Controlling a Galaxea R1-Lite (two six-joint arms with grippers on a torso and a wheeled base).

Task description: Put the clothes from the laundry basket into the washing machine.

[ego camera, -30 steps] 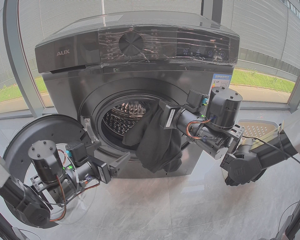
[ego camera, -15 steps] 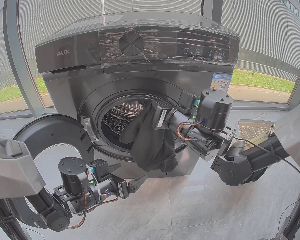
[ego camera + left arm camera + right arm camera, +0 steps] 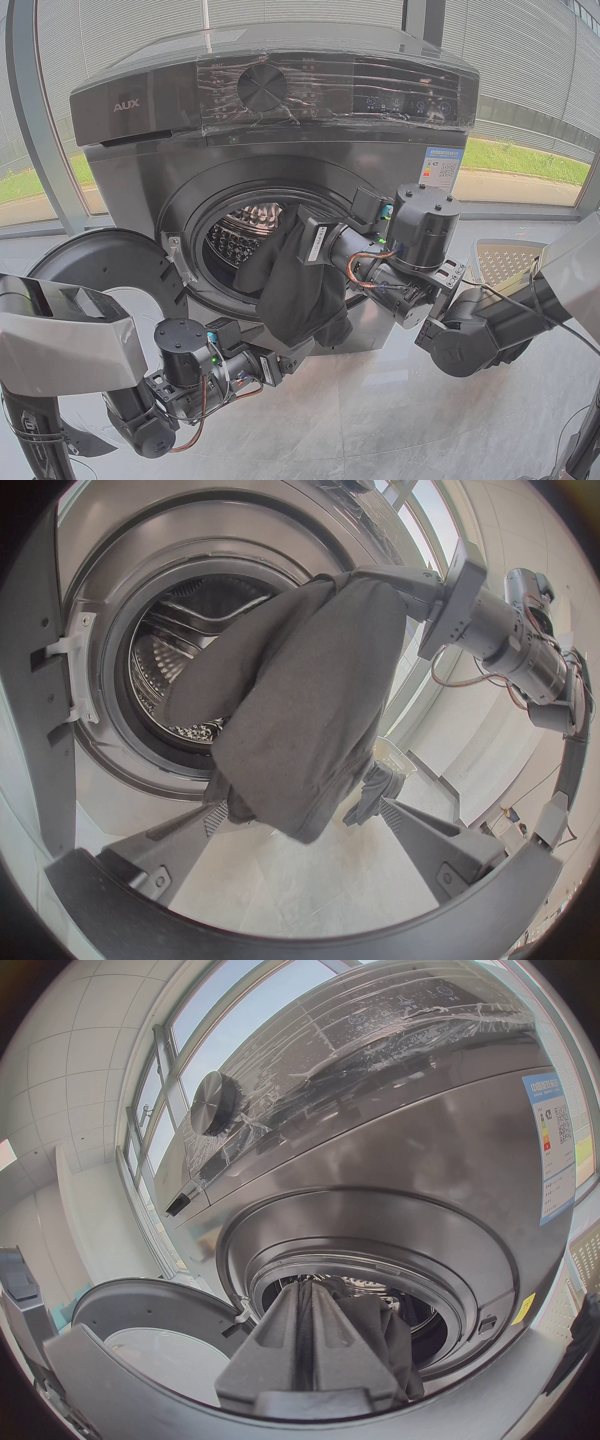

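Nearest, the left end effector [image 3: 301,810] is held low above the floor [image 3: 350,406], its fingers spread wide and empty, with the hem of the dark garment [image 3: 294,281] hanging just above and between them. A closing made here is judged able to catch only a loose corner, so that the cloth is tugged against the other arm's hold instead of being gathered.

Above it, the garment is pinched at its top edge by the right end effector [image 3: 306,1297], whose fingers are pressed together on the cloth in front of the open mouth of the washing machine [image 3: 187,162]. Most of the cloth is draped outside, down the machine's front; one fold is seen reaching over the lower rim [image 3: 219,289] toward the drum [image 3: 250,231]. If the hold is let go, the weight outside is expected to pull the whole piece down onto the floor. If the arm is pushed in too low, the hanging part may be bunched against the rim, and a tail left across it would be trapped by the door [image 3: 94,262], swung open at the left.

Further right, the laundry basket [image 3: 506,259] is partly hidden behind the right arm, and its contents cannot be told
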